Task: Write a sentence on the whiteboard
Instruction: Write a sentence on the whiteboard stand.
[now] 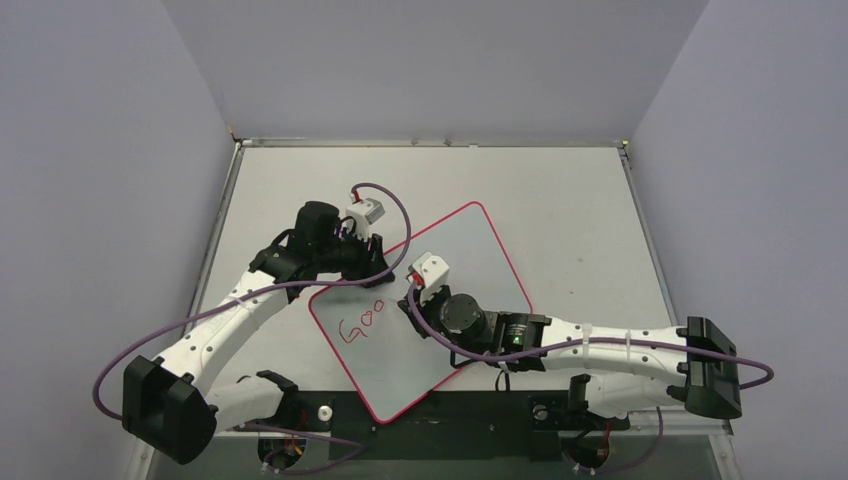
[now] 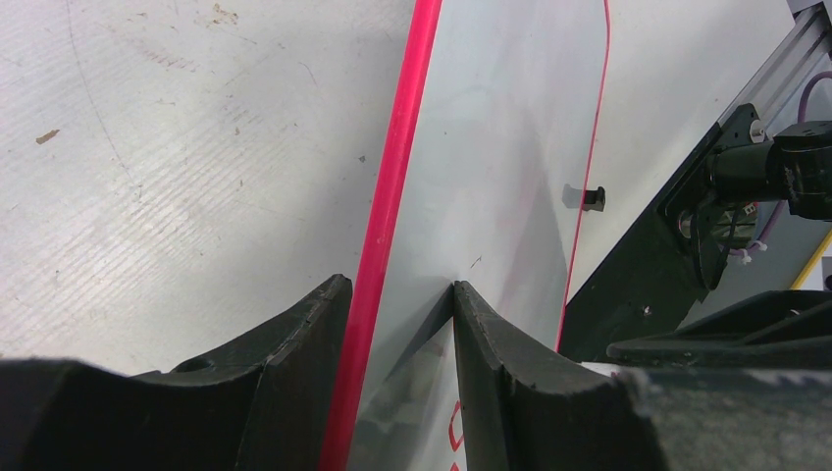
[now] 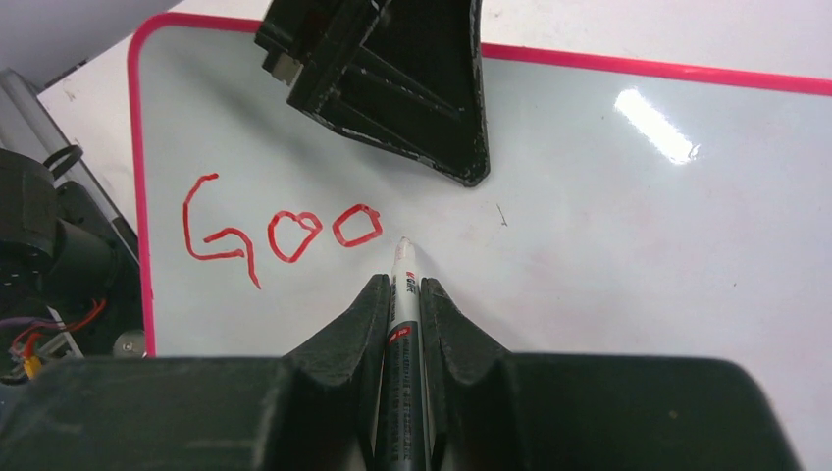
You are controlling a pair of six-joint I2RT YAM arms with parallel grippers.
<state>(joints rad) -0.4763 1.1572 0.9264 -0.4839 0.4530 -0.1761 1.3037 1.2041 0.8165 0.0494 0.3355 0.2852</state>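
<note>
The whiteboard [image 1: 470, 255] lies tilted on the grey table, glossy white with a thin pink-red frame. The sentence [image 1: 362, 330] reads "Goo" in red near the board's left corner, and shows in the right wrist view [image 3: 285, 231]. My right gripper [image 3: 399, 289] is shut on a grey-white marker [image 3: 402, 265]; its tip touches the board just right of the last "o". My left gripper [image 2: 392, 294] is open astride the board's pink frame [image 2: 388, 196], one finger [image 2: 294, 363] on the table side, the other [image 2: 500, 373] on the board. From above, the left gripper [image 1: 355, 265] is at the board's left edge and the right gripper [image 1: 412, 300] is over its middle.
A small black clip [image 2: 592, 198] sits on the board's far long edge. A black base rail [image 1: 450, 412] runs along the near table edge, with a small white piece [image 1: 322, 411] on it. Grey walls close the left, right and back. The left finger [image 3: 392, 88] hangs outside the pink frame.
</note>
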